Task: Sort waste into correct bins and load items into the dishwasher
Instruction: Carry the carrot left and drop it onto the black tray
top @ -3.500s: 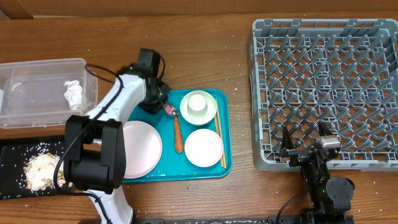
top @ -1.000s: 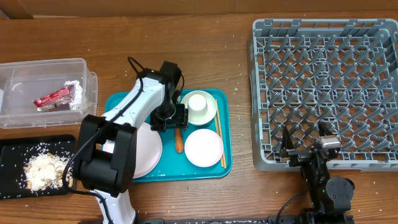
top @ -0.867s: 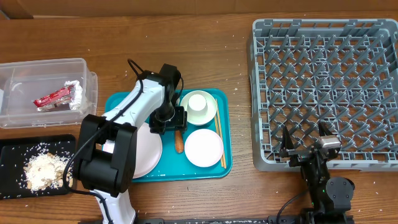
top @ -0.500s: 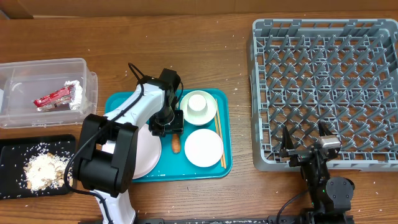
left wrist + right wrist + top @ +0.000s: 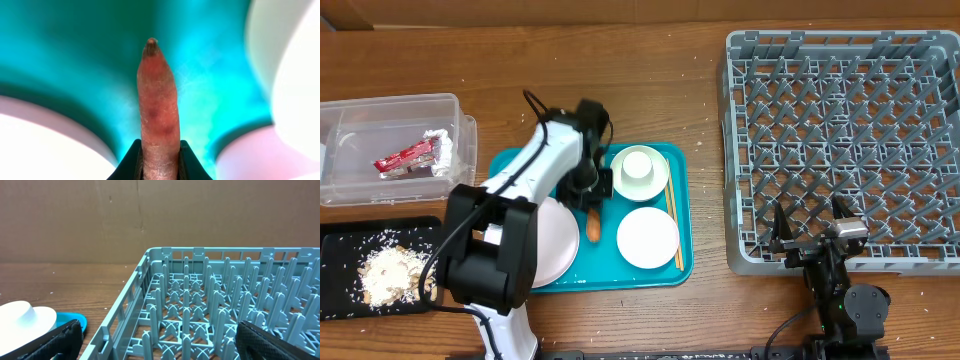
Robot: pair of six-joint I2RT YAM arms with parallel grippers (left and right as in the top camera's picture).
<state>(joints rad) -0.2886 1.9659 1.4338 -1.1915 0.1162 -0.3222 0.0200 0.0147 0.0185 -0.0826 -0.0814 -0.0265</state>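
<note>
At the far left, the clear tub [image 5: 390, 100] holds the snack wrapper [image 5: 405, 157] and the foil ball [image 5: 442, 150], and the black tray [image 5: 340, 240] in front of it carries the rice scraps [image 5: 388, 270]. Over the teal tray [image 5: 620, 275], the left gripper [image 5: 159, 160] pinches the middle of the carrot [image 5: 159, 110], whose thick end points out between the large plate [image 5: 555, 245] and the small plate [image 5: 647, 237]; the cup [image 5: 640, 170] and the chopsticks [image 5: 673, 225] lie just to the right. Further right, the right gripper [image 5: 809, 233] rests at the near edge of the dish rack [image 5: 735, 150] with its fingers spread wide apart.
</note>
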